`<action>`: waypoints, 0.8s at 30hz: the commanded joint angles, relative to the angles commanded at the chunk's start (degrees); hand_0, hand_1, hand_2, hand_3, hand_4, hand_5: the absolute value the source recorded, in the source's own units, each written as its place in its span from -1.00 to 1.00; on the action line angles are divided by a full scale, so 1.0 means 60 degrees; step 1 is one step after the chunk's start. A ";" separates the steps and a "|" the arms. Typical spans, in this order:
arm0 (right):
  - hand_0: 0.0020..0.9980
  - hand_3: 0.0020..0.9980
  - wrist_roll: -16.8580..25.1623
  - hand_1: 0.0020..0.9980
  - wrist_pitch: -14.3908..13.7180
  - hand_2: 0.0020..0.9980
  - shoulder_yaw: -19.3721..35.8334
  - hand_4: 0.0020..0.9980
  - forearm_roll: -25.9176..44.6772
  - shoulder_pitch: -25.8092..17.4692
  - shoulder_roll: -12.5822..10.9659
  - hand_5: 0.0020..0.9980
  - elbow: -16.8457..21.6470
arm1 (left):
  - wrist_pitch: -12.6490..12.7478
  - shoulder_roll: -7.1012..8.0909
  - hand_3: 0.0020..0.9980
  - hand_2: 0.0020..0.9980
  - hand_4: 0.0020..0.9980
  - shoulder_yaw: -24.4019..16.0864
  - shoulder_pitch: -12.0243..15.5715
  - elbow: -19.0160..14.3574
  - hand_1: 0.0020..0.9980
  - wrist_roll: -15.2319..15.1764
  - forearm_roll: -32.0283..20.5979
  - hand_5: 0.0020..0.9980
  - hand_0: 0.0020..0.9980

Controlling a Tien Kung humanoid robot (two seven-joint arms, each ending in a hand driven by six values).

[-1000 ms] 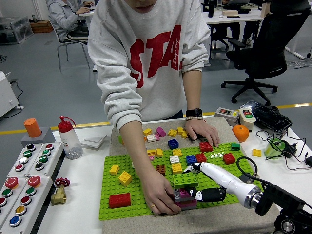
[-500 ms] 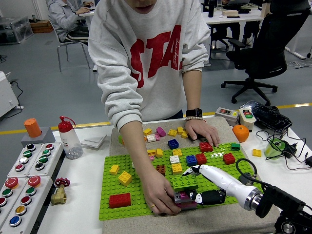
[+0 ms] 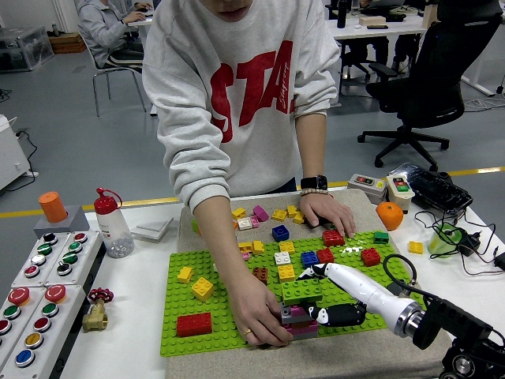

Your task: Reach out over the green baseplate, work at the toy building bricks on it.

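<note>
The green baseplate (image 3: 213, 316) lies on a beige mat and carries several loose bricks. Near its front stands a stack with a green brick (image 3: 301, 291) on top of pink and grey ones. My right hand (image 3: 316, 296) comes in from the lower right and is shut on the green brick, white fingers (image 3: 341, 276) above and a black thumb (image 3: 339, 316) below. A person's hand (image 3: 264, 322) presses the stack's base from the left. Their other hand (image 3: 325, 212) rests at the plate's far edge. My left arm is out of view.
Red (image 3: 194, 324), yellow (image 3: 202, 288) and blue (image 3: 309, 258) bricks dot the plate. More bricks (image 3: 260, 215) lie on the mat behind. A button panel (image 3: 39, 296), brass valve (image 3: 96, 314), bottle (image 3: 113, 225) stand left. An orange ball (image 3: 389, 215), cables and switch boxes sit right.
My right hand and the green brick shifted slightly left, then back right. The person's hands stayed where they were.
</note>
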 joint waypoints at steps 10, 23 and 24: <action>0.92 0.13 -0.0036 0.66 0.0038 0.65 -0.0025 -0.12 0.0011 -0.0048 -0.0001 -0.64 0.0007 | -0.0004 -0.0012 -0.17 0.22 -0.38 -0.0018 0.0015 0.0000 0.20 0.0005 0.0029 0.90 0.27; 0.93 0.14 -0.0066 0.70 0.0064 0.70 0.0018 -0.12 0.0000 -0.0092 0.0025 -0.64 -0.0007 | -0.0010 -0.0007 -0.17 0.22 -0.38 -0.0040 0.0008 0.0002 0.20 0.0011 0.0064 0.90 0.27; 0.93 0.14 -0.0066 0.70 0.0060 0.70 0.0028 -0.12 0.0002 -0.0091 0.0031 -0.64 -0.0015 | -0.0010 -0.0007 -0.17 0.22 -0.38 -0.0042 0.0007 0.0002 0.20 0.0013 0.0067 0.90 0.27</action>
